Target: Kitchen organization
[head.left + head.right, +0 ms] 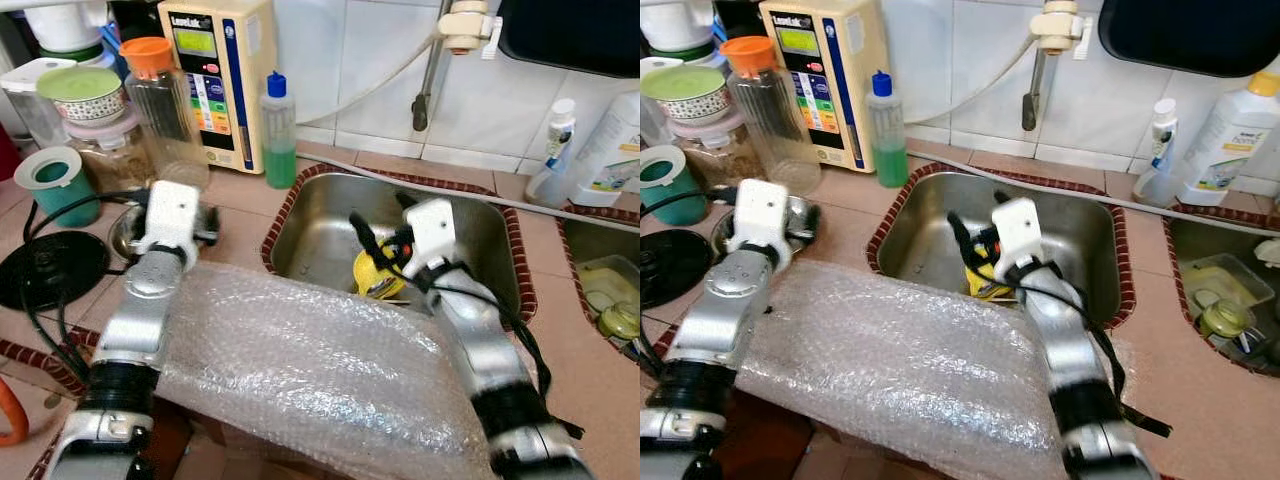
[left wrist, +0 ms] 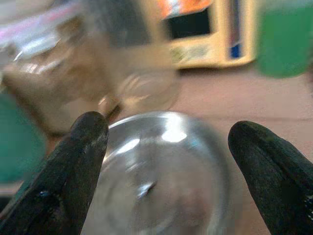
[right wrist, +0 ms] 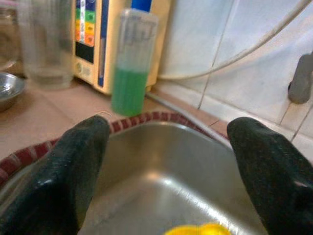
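Observation:
A small steel bowl (image 2: 161, 181) sits on the tiled counter left of the sink, in front of a glass jar with an orange lid (image 1: 160, 100). My left gripper (image 2: 168, 127) hovers open just above the bowl, one finger on each side of it. My right gripper (image 3: 168, 125) is open above the steel sink (image 1: 320, 230), well above a yellow object (image 1: 375, 275) on the sink floor. Nothing is held between either pair of fingers.
A bubble-wrap sheet (image 1: 300, 360) covers the counter's front edge under both arms. A green soap bottle (image 1: 278, 130) and a cream appliance (image 1: 220, 70) stand behind the sink's left corner. A teal cup (image 1: 58, 185), stacked jars and a black disc (image 1: 50, 265) crowd the left. White bottles (image 1: 610, 150) and a second basin (image 1: 600, 290) are at the right.

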Tool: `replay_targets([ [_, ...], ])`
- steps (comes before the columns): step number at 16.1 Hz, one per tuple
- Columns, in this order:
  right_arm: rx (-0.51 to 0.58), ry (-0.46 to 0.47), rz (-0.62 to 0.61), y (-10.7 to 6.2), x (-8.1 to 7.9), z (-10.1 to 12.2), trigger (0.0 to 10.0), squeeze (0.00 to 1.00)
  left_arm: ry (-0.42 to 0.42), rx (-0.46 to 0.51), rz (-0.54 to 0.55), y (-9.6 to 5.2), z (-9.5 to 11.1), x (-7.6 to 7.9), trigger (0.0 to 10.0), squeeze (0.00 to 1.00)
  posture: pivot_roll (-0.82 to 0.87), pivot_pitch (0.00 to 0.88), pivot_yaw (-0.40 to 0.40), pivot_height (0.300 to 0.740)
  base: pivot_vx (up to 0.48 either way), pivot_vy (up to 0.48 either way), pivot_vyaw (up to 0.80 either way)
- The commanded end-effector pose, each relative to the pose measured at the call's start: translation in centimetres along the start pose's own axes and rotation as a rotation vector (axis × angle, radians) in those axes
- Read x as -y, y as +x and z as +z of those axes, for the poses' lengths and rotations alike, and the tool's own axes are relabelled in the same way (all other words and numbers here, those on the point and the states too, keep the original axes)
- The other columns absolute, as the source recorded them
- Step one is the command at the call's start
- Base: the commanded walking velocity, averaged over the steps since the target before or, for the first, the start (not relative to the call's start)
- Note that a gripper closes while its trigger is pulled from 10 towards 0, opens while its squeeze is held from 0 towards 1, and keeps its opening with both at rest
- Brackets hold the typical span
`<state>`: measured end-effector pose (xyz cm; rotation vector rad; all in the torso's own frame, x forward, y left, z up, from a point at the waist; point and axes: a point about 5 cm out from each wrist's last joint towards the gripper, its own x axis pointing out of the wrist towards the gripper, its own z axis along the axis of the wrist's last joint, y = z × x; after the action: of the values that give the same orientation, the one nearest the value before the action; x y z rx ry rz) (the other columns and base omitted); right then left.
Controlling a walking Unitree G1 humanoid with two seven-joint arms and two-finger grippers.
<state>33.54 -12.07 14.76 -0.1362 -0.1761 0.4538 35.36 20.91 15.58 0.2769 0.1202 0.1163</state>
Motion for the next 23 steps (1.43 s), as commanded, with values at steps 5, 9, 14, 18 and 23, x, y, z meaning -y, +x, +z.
replay_targets([
  [5,0.002,0.005,0.009,-0.7,-0.1,1.8,10.0,0.46,-0.177,-0.135,-0.049,1.3,0.0,0.0,10.0,0.00,0.05,0.000,0.014,0.740,0.000,0.000,0.00],
  [9,-0.003,0.010,0.001,-0.9,-0.1,2.7,10.0,0.33,-0.232,-0.209,-0.137,2.1,0.0,1.1,10.0,0.00,0.04,0.000,0.018,0.740,0.000,0.000,0.00],
  [14,-0.008,0.008,-0.006,-0.9,0.0,3.3,10.0,0.33,-0.254,-0.319,-0.217,2.2,-0.9,2.1,10.0,0.00,0.04,0.000,0.020,0.740,0.000,0.000,0.00],
  [18,-0.015,0.007,-0.002,-0.9,-0.1,3.5,10.0,0.33,-0.255,-0.335,-0.265,2.1,-1.0,2.9,10.0,0.00,0.04,0.000,0.020,0.740,0.000,0.000,0.00],
  [23,-0.012,0.008,-0.002,-0.8,-0.2,3.7,10.0,0.33,-0.269,-0.329,-0.352,1.8,-0.2,5.1,10.0,0.00,0.03,0.000,0.022,0.740,0.000,0.000,0.00],
])
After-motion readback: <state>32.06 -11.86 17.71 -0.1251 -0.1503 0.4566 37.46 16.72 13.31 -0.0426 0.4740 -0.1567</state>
